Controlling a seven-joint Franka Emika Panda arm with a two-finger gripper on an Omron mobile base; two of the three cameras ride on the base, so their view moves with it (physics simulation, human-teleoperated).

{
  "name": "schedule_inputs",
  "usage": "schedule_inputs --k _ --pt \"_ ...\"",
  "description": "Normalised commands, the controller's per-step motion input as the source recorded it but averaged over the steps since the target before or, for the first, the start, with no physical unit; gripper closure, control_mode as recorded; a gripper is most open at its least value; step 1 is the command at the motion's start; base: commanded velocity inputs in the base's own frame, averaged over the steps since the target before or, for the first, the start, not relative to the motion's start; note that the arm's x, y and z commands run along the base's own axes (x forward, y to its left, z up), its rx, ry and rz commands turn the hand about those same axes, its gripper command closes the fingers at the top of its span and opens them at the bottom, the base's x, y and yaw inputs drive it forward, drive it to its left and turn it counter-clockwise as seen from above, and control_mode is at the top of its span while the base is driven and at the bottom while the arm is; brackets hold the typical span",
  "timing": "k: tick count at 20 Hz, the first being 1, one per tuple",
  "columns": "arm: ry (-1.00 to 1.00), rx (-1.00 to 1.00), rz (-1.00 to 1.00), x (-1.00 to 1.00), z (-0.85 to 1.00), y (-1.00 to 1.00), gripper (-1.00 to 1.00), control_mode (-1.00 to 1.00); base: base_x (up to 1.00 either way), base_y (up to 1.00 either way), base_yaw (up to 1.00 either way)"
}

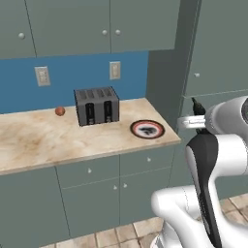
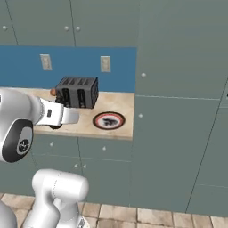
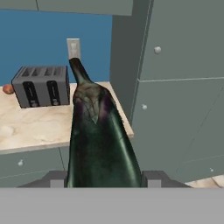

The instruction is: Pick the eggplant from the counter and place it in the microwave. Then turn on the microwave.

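The eggplant (image 3: 99,135) sits clamped in the pincer (image 3: 104,179), its dark glossy purple body rising straight out from between the two fingers (image 3: 151,178) and narrowing to a stem that points away from the hand. It is lifted off the worktop (image 3: 39,127), in the air just off the worktop's end, level with the tall grey-green cabinet fronts (image 3: 179,109).

Beyond the eggplant's stem and off to one side, a grey slotted toaster (image 3: 41,85) stands on the beige marbled worktop near the blue back wall. A small reddish-brown ball (image 3: 8,89) lies just past the toaster, farther from the pincer.

In the left base view, a round plate (image 1: 147,129) with a dark centre and red rim rests on the worktop's near corner, between the toaster (image 1: 97,105) and the arm's wrist. A pale wall socket (image 3: 73,48) is set in the blue wall behind the stem.
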Motion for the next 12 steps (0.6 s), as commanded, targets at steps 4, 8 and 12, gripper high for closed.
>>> schedule_inputs --k 4,8,12 --pt "0.0 0.0 0.0 0.0 0.0 0.0 1.0 1.0 -0.38 -0.37 0.13" --pt "0.0 0.0 0.0 0.0 0.0 0.0 1.0 1.0 -0.43 -0.43 0.16" --pt "0.0 0.0 0.0 0.0 0.0 0.0 1.0 1.0 -0.36 -0.42 0.24"
